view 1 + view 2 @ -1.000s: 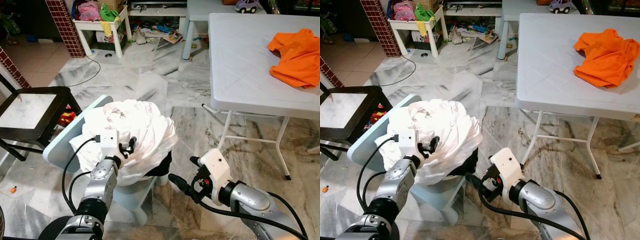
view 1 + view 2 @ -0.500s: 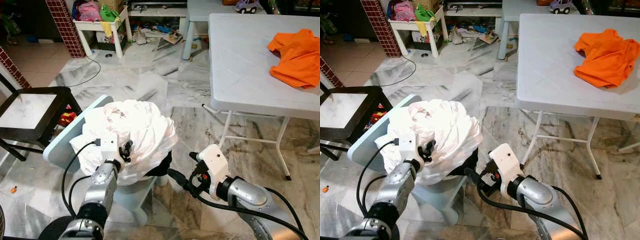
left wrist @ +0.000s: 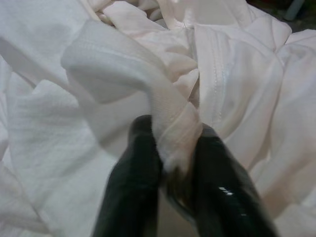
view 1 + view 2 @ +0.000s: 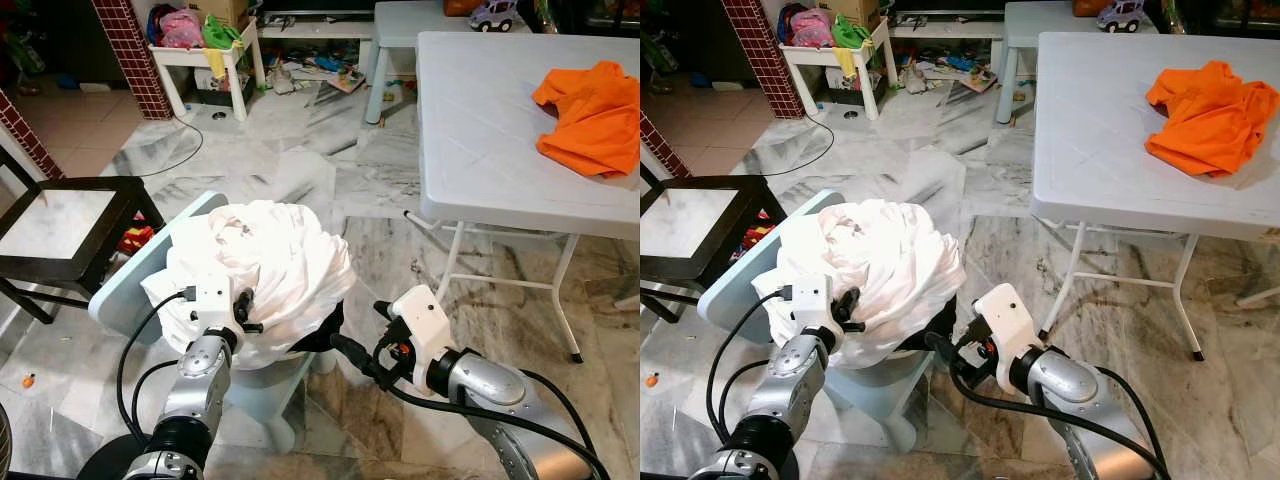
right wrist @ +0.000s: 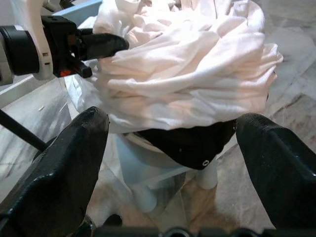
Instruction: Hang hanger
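A crumpled white garment [image 4: 265,250] is heaped on a small light-blue chair [image 4: 128,290], with a black cloth [image 4: 322,333] poking out under its right side. At the heap's front, my left gripper [image 4: 246,312] is shut on a twisted fold of the white garment [image 3: 173,123]; both black fingers [image 3: 136,163] press against that fold. My right gripper [image 4: 358,328] hovers low beside the heap's right side, open and holding nothing. In the right wrist view its two wide-apart fingers [image 5: 69,163] frame the heap [image 5: 187,59] and the chair leg below.
A white folding table [image 4: 480,130] stands to the right with an orange shirt [image 4: 590,100] on it, its legs close to my right arm. A black stool with a marble top [image 4: 55,225] stands left. Toys and a small white table [image 4: 200,55] clutter the back.
My left gripper has pulled back a little toward me along the heap's front. My right gripper has barely moved.
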Tool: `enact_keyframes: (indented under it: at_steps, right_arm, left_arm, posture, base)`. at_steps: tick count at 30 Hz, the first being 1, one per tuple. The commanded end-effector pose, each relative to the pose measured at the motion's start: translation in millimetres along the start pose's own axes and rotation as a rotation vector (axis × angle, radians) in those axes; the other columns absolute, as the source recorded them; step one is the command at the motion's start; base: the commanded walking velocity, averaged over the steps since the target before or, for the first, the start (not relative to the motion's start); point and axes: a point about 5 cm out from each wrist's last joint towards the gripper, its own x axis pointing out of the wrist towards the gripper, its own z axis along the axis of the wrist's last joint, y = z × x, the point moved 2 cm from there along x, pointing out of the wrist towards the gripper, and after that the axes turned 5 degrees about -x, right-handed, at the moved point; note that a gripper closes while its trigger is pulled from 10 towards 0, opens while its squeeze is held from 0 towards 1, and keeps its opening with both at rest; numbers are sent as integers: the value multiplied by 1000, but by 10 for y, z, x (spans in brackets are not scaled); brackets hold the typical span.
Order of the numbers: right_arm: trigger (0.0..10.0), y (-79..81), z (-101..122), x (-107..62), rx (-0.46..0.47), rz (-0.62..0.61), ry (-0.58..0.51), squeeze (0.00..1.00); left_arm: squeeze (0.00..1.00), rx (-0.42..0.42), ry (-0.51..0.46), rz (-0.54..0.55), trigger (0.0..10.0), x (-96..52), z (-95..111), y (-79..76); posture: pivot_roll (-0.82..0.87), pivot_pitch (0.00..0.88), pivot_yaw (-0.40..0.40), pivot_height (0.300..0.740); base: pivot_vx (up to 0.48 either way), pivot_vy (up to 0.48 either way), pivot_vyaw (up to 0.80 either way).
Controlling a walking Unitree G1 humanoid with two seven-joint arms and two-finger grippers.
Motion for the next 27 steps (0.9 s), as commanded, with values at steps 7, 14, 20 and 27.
enact_keyframes:
  at_steps: [7,14,20,27]
  right_arm:
    - [10000,-4,28,54,-11,6,-14,0]
    - [10000,-15,26,92,-8,1,-22,0]
    - [10000,-45,23,139,17,-22,-35,0]
    - [10000,-153,57,219,68,-93,-71,0]
  left_arm:
    - [0,-11,-22,6,0,-63,30,20]
    - [0,-34,-69,-37,0,-211,73,-28]
    - [0,16,-152,-52,0,-367,249,-55]
    - [0,152,-273,-220,0,-600,512,-268]
  posture:
    - [-168,64,52,740]
    - [-151,55,53,740]
    - [-124,42,56,740]
    - [-81,22,57,740]
  base:
    - [0,0,0]
    - [0,0,0]
    - [0,0,0]
    - [0,0,0]
